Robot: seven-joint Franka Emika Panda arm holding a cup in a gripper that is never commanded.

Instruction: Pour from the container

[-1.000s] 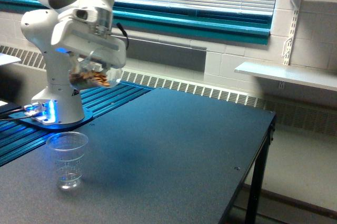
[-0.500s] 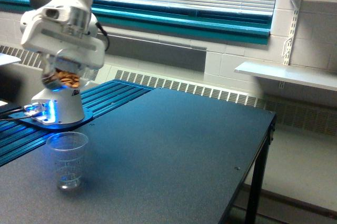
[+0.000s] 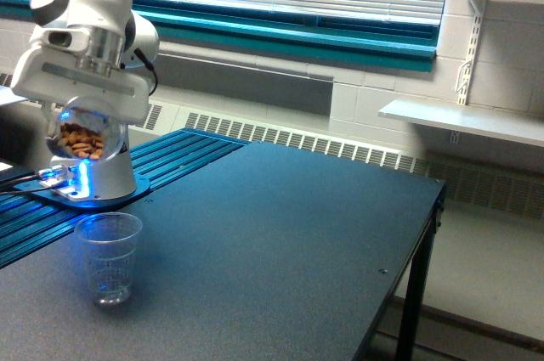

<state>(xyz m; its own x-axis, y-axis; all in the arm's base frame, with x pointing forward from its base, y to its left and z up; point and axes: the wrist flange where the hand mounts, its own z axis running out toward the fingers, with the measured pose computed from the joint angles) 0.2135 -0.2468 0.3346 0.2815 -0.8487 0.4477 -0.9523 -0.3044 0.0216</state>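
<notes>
Over the last second the robot's hand (image 3: 81,110) has swung toward the exterior view's left, carrying the clear jar (image 3: 82,134) from right of the empty ribbed plastic cup (image 3: 109,256) to a spot above it and slightly left. This looks like lining up the pour. The hand grips the jar, which hangs in the air, brown nut-like pieces (image 3: 82,139) heaped inside; none appear to be falling. The cup stands upright on the dark counter (image 3: 280,242), holding nothing visible.
</notes>
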